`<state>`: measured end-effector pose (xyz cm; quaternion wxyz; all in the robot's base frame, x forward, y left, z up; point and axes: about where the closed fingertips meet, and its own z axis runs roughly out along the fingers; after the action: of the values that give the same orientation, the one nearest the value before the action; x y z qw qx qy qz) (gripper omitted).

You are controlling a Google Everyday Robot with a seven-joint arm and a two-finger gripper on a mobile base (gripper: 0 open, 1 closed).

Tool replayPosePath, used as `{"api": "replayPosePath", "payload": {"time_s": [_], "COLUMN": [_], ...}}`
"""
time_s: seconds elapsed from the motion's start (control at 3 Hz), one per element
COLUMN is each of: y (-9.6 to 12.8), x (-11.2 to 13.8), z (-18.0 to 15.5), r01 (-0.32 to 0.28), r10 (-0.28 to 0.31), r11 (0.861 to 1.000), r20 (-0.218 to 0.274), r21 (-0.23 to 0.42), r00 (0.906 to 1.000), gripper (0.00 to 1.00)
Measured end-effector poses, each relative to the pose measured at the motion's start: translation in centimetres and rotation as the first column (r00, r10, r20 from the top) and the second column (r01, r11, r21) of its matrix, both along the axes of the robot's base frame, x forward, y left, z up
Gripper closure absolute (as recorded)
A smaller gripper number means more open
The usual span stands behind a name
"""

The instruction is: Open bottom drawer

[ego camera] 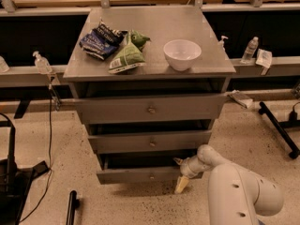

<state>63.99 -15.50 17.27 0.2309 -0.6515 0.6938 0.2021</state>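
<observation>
Camera view, bottom drawer [136, 175] lowest of three grey fronts, pulled out a little, gripper [181, 177] at its right front end near the floor, its fingers wide open, white bowl [182, 54] and snack bags [115, 48] on the counter [154, 25].

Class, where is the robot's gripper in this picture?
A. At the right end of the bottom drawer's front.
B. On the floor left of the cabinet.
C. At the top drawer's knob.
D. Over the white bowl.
A: the gripper is at the right end of the front of the bottom drawer, far below the white bowl and the top drawer's knob.
</observation>
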Motion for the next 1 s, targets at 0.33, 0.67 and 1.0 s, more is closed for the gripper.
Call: {"api": "replayPosePath", "payload": {"time_s": [0.33,0.67,1.0], "y": [0.0,0.0,0.0], "x": [-0.5,-1.6,-1.8], "z": [-0.4,-0.2,0.0], "r01": [-0.015,-0.026,-0.031], "r10": [0.014,0.028,0.033], "r11": [1.000,0.999,0.998], "r20": [-0.022,-0.047,-0.053], "r21": [-0.024,0.038,0.050], "r00": [0.9997,0.9985,0.9981], "gripper": [0.13,0.36,0.47]}}
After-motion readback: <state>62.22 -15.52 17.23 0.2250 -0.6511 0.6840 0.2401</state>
